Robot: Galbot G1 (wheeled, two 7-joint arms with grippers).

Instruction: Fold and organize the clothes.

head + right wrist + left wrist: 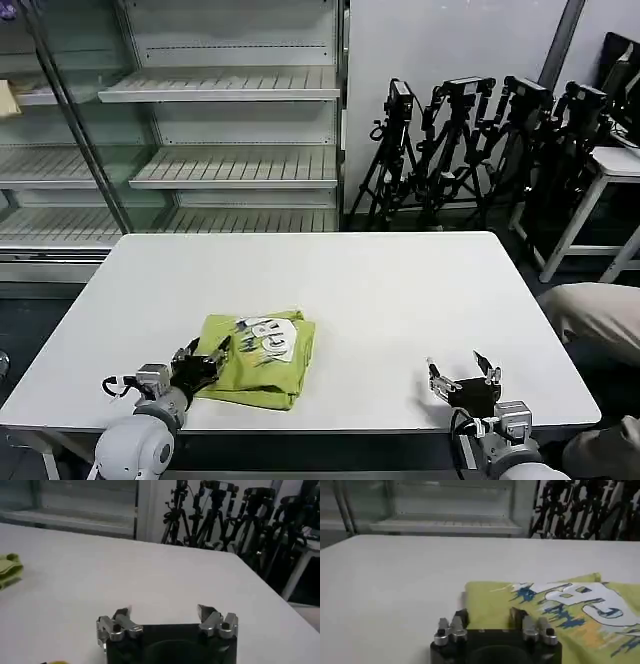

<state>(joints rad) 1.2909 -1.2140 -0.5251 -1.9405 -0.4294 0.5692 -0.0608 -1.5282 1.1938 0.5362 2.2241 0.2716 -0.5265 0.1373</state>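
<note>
— The T-shirt [258,357]: where did it lie?

— Folded into a compact lime-green bundle near the front edge of the white table [380,290], on the robot's left side, with its white printed patch [268,335] facing up. In the left wrist view the shirt [570,615] showed blue and white lettering across the fabric.

— And the left gripper [207,362]?

— It sat low at the near left corner of the bundle, its fingers spread apart and closed on nothing. From the wrist camera the left gripper [490,622] had one finger over bare table and the other over the shirt's edge; whether it touched the cloth could not be told.

— The right gripper [462,374]?

— It rested over bare table near the front edge on the right, well apart from the shirt, fingers wide open and empty. Its own camera showed the same right gripper [167,617] above plain white surface.

— Farther back?

— Empty-looking metal shelves [225,130] stood behind the table, and a row of black tripods [470,150] to the right.
</note>
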